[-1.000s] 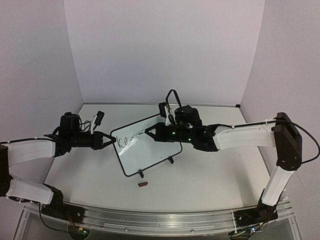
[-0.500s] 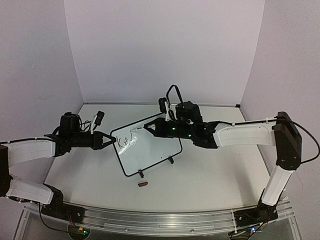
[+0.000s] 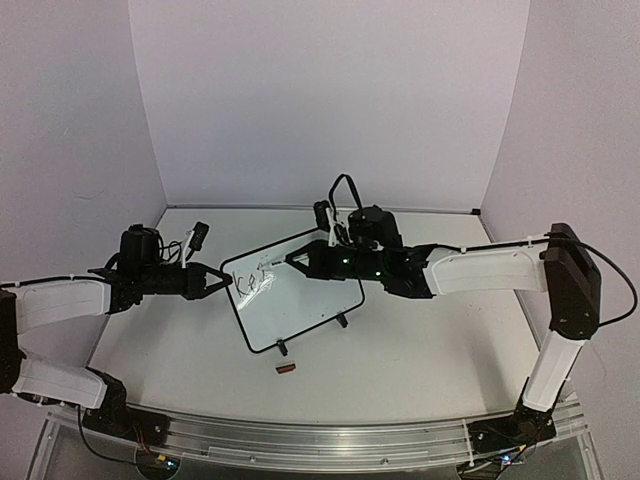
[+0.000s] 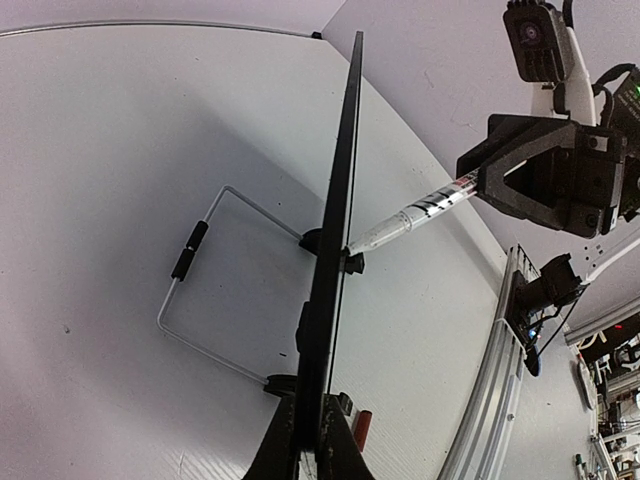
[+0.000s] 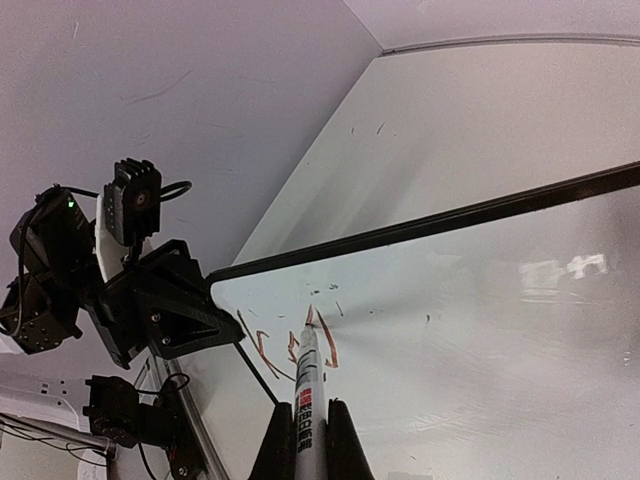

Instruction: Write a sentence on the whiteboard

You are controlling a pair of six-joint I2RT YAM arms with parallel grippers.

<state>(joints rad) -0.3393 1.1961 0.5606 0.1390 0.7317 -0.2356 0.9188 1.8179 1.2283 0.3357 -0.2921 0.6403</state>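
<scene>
At the far left we see the left arm (image 3: 60, 300) reaching in low over the surface (image 3: 420, 350). Its left claw (image 3: 226, 283) is pressed together on the left edge of the whiteboard (image 3: 300, 305). In the left wrist view the two fingers pinch the thin black rim from both sides.

The whiteboard stands near the middle of the surface on its two little black feet, propped up at a tilt. A wire stand (image 4: 200, 290) lies on the surface beside its back. A few strokes of lettering (image 3: 252, 283) sit in the board's upper left corner, close to the left claw. They look reddish in the right wrist view, and we cannot read them.

Just in front of the board, a small dark red cap (image 3: 286, 369) lies on the surface, apart from the feet.

The marker (image 3: 275, 264) meets the board face with its tip at the lettering. The right claw (image 3: 298, 261) is clamped around the marker's barrel. The right arm (image 3: 490, 270) stretches in from the right side above the board.
</scene>
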